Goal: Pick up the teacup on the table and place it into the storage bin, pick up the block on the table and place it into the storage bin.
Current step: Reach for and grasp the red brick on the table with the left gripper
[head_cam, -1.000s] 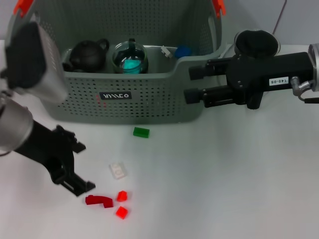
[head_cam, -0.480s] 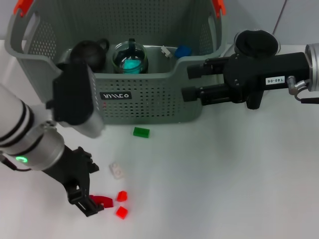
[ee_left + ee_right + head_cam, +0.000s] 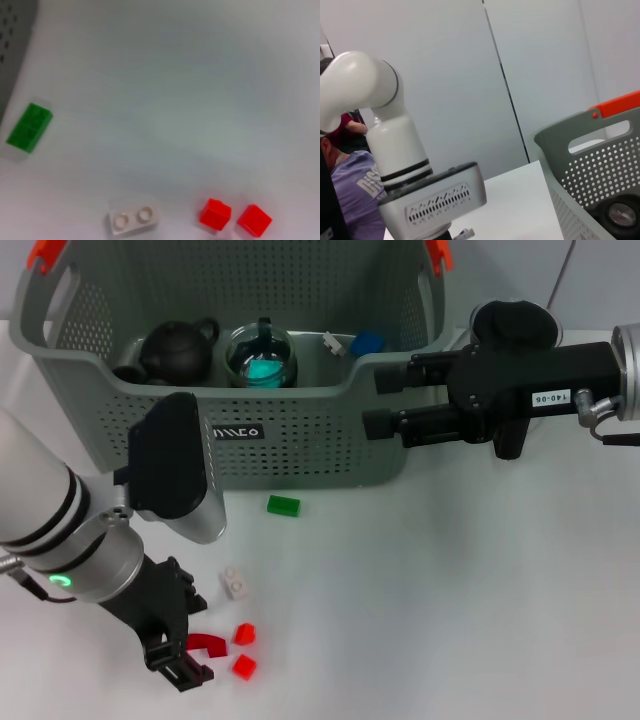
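Observation:
Several small blocks lie on the white table: a green block (image 3: 283,505) (image 3: 29,127), a white block (image 3: 235,583) (image 3: 134,220), two red cubes (image 3: 245,633) (image 3: 215,213) and a red curved block (image 3: 208,644). My left gripper (image 3: 195,638) is low at the near left and open, with the red curved block at its fingertips; I cannot tell whether they touch. The grey storage bin (image 3: 300,445) (image 3: 600,165) stands at the back. What looks like the teacup (image 3: 128,370) lies inside it beside a black teapot (image 3: 178,348). My right gripper (image 3: 385,402) hovers open at the bin's right rim, holding nothing.
The bin also holds a glass pitcher (image 3: 260,355) with teal contents and a blue piece (image 3: 366,342). The table's near edge is close to my left gripper. A person in a purple shirt (image 3: 350,185) shows beyond the table in the right wrist view.
My left arm has swung right and down, bringing its gripper from the table's left onto the red curved block. The right gripper has barely moved.

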